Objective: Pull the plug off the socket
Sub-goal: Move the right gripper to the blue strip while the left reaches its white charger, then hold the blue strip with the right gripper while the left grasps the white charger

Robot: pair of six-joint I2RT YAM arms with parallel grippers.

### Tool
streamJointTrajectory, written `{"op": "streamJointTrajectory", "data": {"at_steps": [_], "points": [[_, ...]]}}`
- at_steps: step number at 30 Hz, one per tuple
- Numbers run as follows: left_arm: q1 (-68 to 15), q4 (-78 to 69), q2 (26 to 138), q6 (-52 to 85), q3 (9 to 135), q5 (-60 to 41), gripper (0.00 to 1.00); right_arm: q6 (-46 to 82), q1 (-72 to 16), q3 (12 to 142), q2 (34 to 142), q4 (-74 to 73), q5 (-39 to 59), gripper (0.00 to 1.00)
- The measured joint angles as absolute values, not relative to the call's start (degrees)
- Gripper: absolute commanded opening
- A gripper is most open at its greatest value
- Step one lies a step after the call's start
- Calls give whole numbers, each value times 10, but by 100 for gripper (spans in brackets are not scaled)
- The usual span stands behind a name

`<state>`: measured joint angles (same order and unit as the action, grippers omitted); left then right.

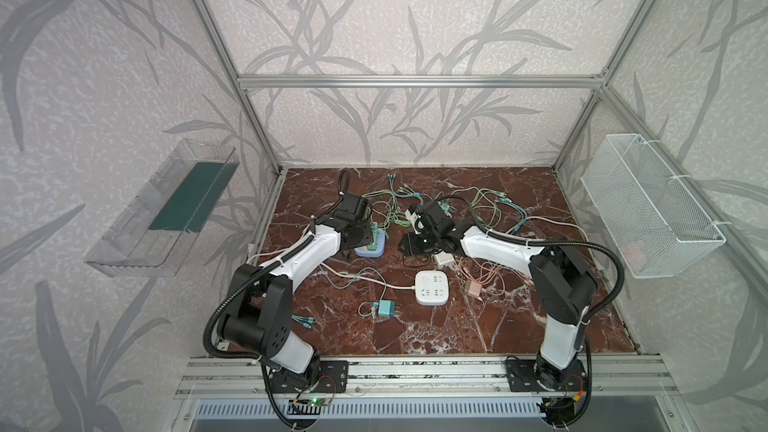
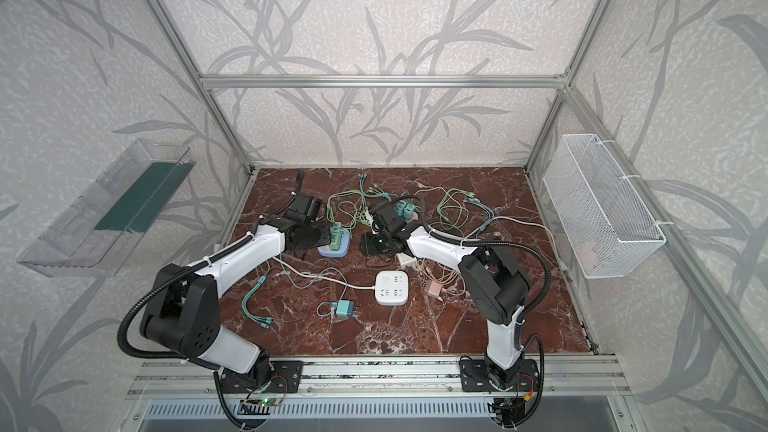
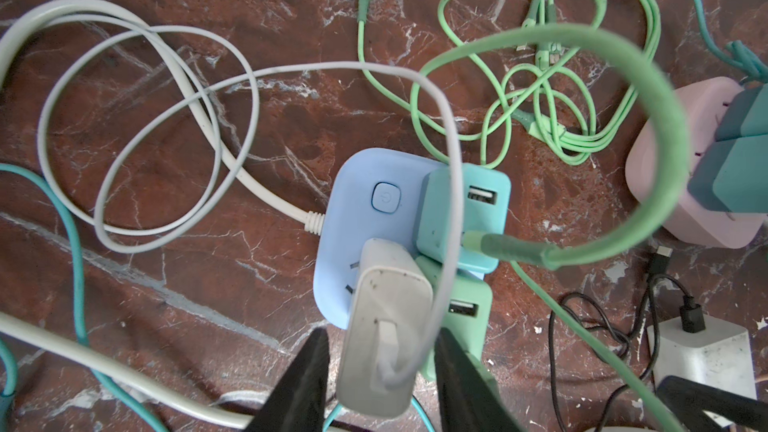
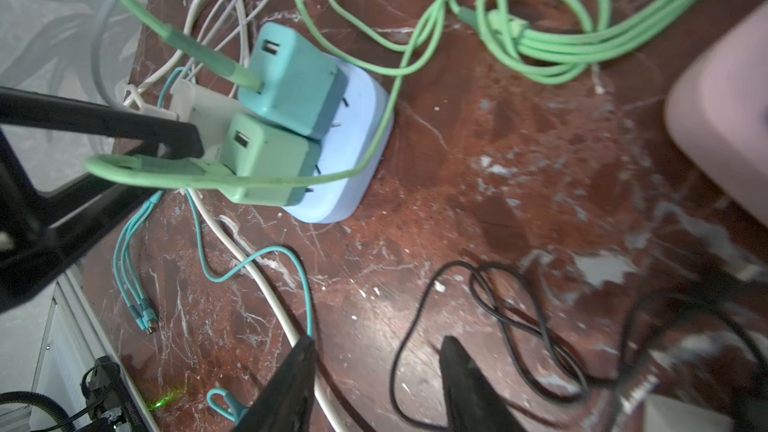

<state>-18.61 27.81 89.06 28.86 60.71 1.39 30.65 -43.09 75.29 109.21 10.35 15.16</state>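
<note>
Nearer the robot's base than the blue socket (image 1: 370, 250), and well apart from it, lie a loose teal charger (image 1: 386, 308), a white socket (image 1: 432, 288) and a pink charger (image 1: 473, 288). Just right of the blue socket the right gripper (image 4: 378, 340) hangs over the floor (image 4: 478, 209). Its fingers are spread with nothing between them, and a black cable (image 4: 490, 297) lies close by. On the blue socket's face stand three plugs: a white plug (image 3: 386, 305) on the side toward the left arm, a green plug (image 3: 461, 309) touching it, and a teal plug (image 3: 461, 209) with a green cable (image 3: 511, 253) in it. The left gripper (image 3: 382, 332) stands over the white plug, one finger (image 3: 303, 380) close along each side. I cannot tell whether they squeeze it. Beyond the blue socket green cables (image 3: 577, 147) lie tangled. Farther right of it a pink socket (image 3: 673, 168) carries two dark teal plugs (image 3: 744, 151).
</note>
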Motion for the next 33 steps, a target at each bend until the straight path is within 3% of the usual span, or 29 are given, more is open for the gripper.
{"op": "streamJointTrajectory", "data": {"at_steps": [13, 33], "points": [[-186, 283, 897, 282, 610, 3, 32, 333, -442, 816, 1147, 102, 172, 43], [-191, 282, 897, 259, 610, -12, 30, 358, -442, 912, 1250, 119, 180, 48]]}}
